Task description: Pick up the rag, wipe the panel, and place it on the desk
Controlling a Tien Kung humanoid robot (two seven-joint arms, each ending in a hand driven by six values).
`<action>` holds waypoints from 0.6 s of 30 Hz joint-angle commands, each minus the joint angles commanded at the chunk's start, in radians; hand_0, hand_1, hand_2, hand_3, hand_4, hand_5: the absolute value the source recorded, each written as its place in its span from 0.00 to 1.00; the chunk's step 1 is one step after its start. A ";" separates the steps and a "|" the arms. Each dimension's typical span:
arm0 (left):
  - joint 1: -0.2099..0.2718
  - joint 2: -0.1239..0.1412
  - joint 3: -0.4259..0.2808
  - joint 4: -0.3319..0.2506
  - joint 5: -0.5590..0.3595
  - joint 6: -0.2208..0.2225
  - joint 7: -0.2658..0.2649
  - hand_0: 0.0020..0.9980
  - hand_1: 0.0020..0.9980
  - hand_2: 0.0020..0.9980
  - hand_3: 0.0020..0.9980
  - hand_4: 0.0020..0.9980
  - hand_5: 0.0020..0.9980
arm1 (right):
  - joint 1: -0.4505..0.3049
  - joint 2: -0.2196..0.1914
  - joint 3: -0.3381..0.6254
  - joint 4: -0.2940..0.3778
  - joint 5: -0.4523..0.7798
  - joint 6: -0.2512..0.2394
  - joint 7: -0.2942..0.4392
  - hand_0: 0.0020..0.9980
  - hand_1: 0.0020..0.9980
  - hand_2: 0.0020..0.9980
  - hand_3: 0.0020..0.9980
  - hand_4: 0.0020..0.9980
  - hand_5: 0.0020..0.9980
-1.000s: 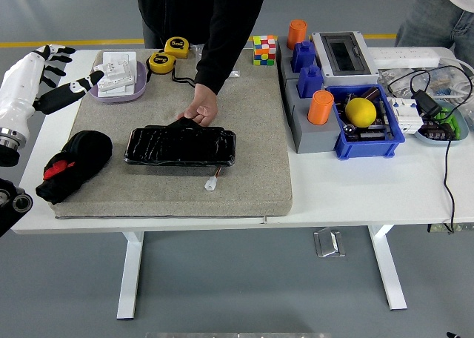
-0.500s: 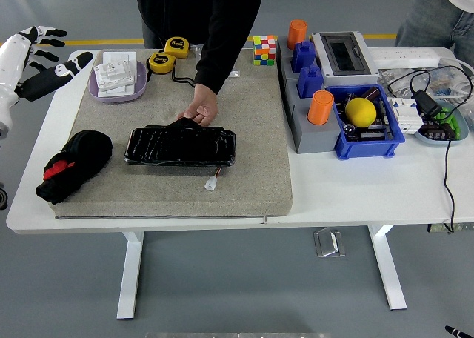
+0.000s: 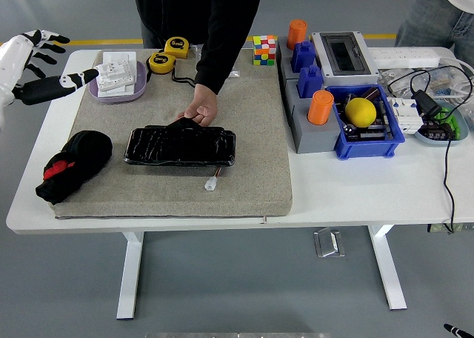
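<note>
Left hand (image 3: 33,64) half cut off at frame edge, fingers (image 3: 78,78) spread

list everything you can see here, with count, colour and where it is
rag: 1, black with a red patch, left end of the mat
panel: 1, glossy black, middle of the mat
mat: 1, grey-brown, covers the table's left half
table: 1, white
tape measures: 2, yellow and black, far edge by the mat
dish: 1, lilac, far left, holds white parts
puzzle cube: 1, multicoloured, far edge
bin: 1, blue, right of the mat, holds a yellow ball
cylinders: 2, orange, on the grey and blue rack
person's hand: 1, on the panel's far edge
left hand: 1, white and black, fingers spread, above the table's far left corner
</note>
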 joint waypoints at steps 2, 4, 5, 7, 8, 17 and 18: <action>0.001 0.006 -0.014 -0.010 -0.008 -0.018 0.012 0.42 0.63 0.73 0.74 0.96 0.59 | -0.002 0.006 0.004 0.000 -0.001 0.000 0.001 0.76 0.57 0.70 0.60 1.00 0.54; 0.005 0.008 -0.025 -0.013 -0.023 -0.022 0.013 0.43 0.63 0.73 0.74 0.94 0.57 | -0.003 0.009 0.004 0.001 -0.001 0.000 0.002 0.76 0.57 0.70 0.60 1.00 0.54; 0.009 0.007 -0.035 -0.009 -0.045 -0.014 0.005 0.43 0.63 0.73 0.74 0.94 0.57 | -0.003 0.010 0.004 0.001 -0.001 0.000 0.003 0.76 0.57 0.70 0.60 1.00 0.54; 0.020 0.002 -0.058 -0.002 -0.076 -0.005 -0.006 0.43 0.63 0.73 0.74 0.94 0.57 | -0.003 0.011 0.005 0.001 -0.001 0.000 0.004 0.76 0.57 0.70 0.60 1.00 0.54; 0.023 0.000 -0.066 0.001 -0.084 0.001 -0.012 0.43 0.63 0.73 0.74 0.94 0.57 | -0.004 0.012 0.007 0.002 -0.002 -0.001 0.004 0.76 0.57 0.70 0.60 1.00 0.54; 0.054 -0.020 -0.130 0.016 -0.175 0.044 -0.068 0.42 0.64 0.73 0.67 0.78 0.47 | -0.007 0.010 0.013 0.001 -0.003 -0.001 0.003 0.76 0.57 0.70 0.60 1.00 0.54; 0.057 -0.024 -0.134 0.017 -0.178 0.045 -0.071 0.42 0.64 0.73 0.67 0.78 0.47 | -0.007 0.010 0.013 0.001 -0.003 -0.001 0.003 0.76 0.57 0.70 0.60 1.00 0.54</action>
